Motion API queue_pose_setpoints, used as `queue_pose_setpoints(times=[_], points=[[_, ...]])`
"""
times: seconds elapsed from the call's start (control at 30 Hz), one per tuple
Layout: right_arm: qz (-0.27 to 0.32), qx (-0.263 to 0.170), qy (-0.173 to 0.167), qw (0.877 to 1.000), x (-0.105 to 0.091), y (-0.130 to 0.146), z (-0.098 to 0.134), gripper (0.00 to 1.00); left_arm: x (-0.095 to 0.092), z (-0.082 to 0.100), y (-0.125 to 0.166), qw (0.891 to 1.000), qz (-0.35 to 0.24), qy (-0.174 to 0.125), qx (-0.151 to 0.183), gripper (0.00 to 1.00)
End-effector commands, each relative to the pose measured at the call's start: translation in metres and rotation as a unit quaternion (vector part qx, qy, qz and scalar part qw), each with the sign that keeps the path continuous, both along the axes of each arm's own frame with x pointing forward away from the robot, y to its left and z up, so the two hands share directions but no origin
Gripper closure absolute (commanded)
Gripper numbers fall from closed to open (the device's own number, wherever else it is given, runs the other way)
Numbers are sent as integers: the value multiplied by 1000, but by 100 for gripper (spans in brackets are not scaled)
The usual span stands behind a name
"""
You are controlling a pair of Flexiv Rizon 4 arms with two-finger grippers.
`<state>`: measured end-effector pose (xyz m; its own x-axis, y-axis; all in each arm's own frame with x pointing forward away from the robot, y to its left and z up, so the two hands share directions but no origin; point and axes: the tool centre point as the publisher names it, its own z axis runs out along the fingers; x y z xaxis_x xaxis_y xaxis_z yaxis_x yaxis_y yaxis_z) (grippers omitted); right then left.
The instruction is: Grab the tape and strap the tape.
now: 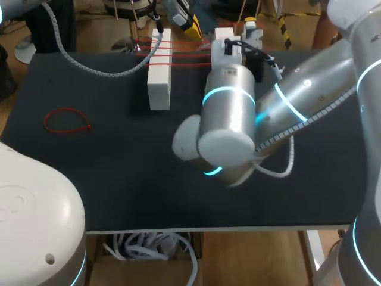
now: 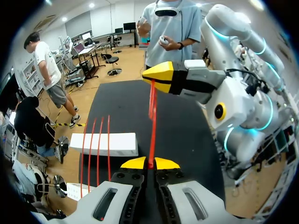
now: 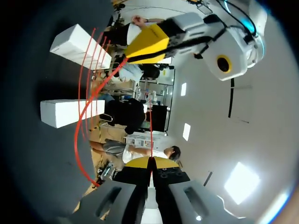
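A loose red tape loop (image 1: 65, 119) lies flat on the black table (image 1: 119, 190), well to the left of the long white block (image 1: 159, 80) and apart from it. The block lies on the table with one end toward the far edge. Four red straps (image 1: 184, 50) cross its far end and run on to its right, pulled straight and parallel.

Beyond the block's far end, the left gripper (image 2: 150, 163) has its yellow tips pressed together on a thin red tape (image 2: 153, 121). In the left wrist view, the block lies just beside this gripper, and the four straps pass over it. The tape runs ahead from those tips to the other gripper's yellow tips.

To the right of the block, the right arm (image 1: 238, 119) comes across the table, its thick silver body hiding part of the surface. The right gripper (image 3: 150, 162) is also closed, pinching the other end of the same tape. The tape hangs above the table, curving slackly between the two grippers.
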<state>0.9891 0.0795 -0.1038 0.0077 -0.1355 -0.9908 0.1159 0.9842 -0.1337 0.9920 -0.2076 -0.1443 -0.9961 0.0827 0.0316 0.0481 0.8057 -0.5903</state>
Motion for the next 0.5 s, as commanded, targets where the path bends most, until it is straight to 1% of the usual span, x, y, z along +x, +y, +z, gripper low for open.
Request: queue_pose_setpoints(times=[0.03, 0.17, 0.5], points=[[9, -24, -2, 1000, -1, 5, -4, 100, 1, 1, 0, 1000, 0, 1, 3, 100], [9, -43, -7, 999, -3, 9, -6, 100, 1, 1, 0, 1000, 0, 1, 3, 100], [-11, -50, -9, 999, -3, 23, -6, 100, 1, 1, 0, 1000, 0, 1, 3, 100]])
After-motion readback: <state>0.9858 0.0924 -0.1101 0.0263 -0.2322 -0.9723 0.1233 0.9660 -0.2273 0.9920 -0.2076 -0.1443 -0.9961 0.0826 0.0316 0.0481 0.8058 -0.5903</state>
